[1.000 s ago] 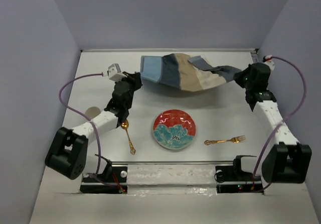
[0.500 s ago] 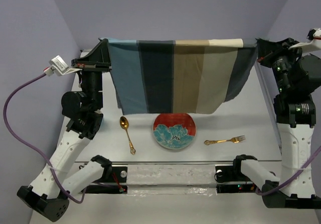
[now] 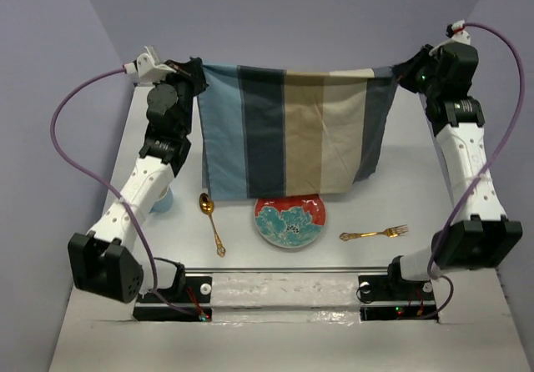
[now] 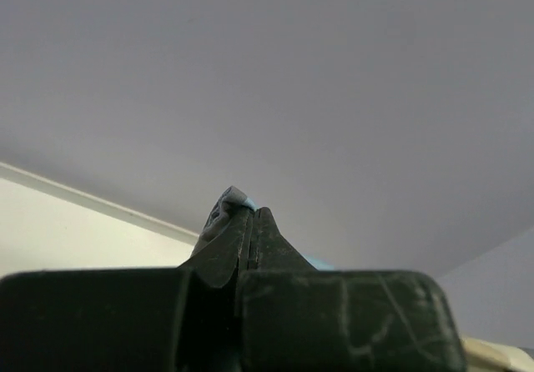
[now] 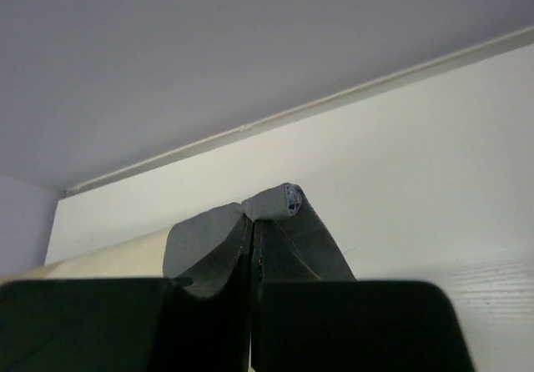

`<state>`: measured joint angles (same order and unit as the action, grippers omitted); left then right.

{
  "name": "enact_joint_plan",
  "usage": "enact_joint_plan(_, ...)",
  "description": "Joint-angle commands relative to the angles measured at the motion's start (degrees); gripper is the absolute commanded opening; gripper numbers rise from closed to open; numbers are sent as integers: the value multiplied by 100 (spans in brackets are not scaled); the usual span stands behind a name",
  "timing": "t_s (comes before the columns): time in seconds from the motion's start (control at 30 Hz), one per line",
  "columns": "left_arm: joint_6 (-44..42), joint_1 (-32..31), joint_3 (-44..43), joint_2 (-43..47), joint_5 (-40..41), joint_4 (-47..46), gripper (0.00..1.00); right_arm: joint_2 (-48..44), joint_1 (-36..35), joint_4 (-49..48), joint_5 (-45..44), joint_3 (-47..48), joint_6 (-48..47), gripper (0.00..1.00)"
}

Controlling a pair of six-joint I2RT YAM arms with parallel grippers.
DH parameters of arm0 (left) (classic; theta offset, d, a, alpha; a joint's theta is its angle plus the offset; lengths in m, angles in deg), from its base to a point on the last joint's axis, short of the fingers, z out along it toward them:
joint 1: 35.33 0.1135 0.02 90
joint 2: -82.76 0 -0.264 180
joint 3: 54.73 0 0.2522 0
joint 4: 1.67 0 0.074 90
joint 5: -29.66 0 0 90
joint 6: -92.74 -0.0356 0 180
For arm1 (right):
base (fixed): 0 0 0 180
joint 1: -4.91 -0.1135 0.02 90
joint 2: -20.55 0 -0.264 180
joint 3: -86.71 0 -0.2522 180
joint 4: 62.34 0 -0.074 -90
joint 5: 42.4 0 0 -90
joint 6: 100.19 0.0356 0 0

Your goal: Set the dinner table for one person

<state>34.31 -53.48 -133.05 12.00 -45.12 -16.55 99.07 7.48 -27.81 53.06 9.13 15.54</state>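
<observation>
A striped cloth mat [image 3: 288, 134] in blue, grey and tan hangs spread out above the white dinner table [image 3: 392, 184]. My left gripper [image 3: 198, 67] is shut on its upper left corner, and a blue tip of cloth [image 4: 236, 195] pokes past my closed fingers. My right gripper [image 3: 399, 69] is shut on the upper right corner, where a grey roll of cloth [image 5: 275, 201] shows at the fingertips. The mat's lower edge hangs just over the far rim of a red and teal plate [image 3: 289, 219].
A gold spoon [image 3: 212, 222] lies left of the plate and a gold fork [image 3: 374, 233] lies to its right. A pale blue cup [image 3: 163, 201] sits partly hidden behind my left arm. Grey walls close in the table on three sides.
Both arms have lifted the mat from a slack, folded band held up between the grippers into a hanging sheet. Since half a second ago the mat has dropped lower and moved back.
</observation>
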Motion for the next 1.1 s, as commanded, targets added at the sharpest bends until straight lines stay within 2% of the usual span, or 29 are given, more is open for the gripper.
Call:
enact_joint_plan(0.0,244,619,-1458,-621,-633,68,0,935,24,-285,298,1964,-7,0)
enact_joint_plan(0.13,393,1024,-2394,-1246,-1231,552,0,1490,24,93,255,3163,-60,0)
enact_joint_plan(0.2,481,1138,-2430,-1230,-1320,579,0,1430,24,76,254,3193,-86,0)
enact_joint_plan(0.27,551,1182,-2299,-1177,-1311,562,0,1168,24,-38,272,2633,-69,0)
enact_joint_plan(0.33,648,1209,-1835,-1089,-1399,492,0,877,24,-590,342,1852,-8,0)
enact_joint_plan(0.37,692,1209,-1641,-1054,-1425,361,0,736,24,-810,368,917,36,0)
enact_joint_plan(0.43,806,1209,-834,-922,-1426,124,0,367,24,-1408,430,-20,72,0)
enact_joint_plan(0.47,833,1209,-517,-861,-1426,-26,0,279,24,-1610,482,-895,115,0)
enact_joint_plan(0.6,1000,1209,1518,-711,-1206,-720,0,347,24,-2436,623,-2638,309,0)
enact_joint_plan(0.77,1307,1209,3130,-1255,-1390,-2108,0,1190,24,-2886,1001,-3443,590,0)
enact_joint_plan(0.93,1501,1200,3739,-1835,-1706,-2829,0,1394,24,-2930,1081,-3907,590,0)
enact_joint_plan(1.07,1431,1191,4134,-1652,-1663,-2910,0,1297,24,-2965,1063,-4391,652,0)
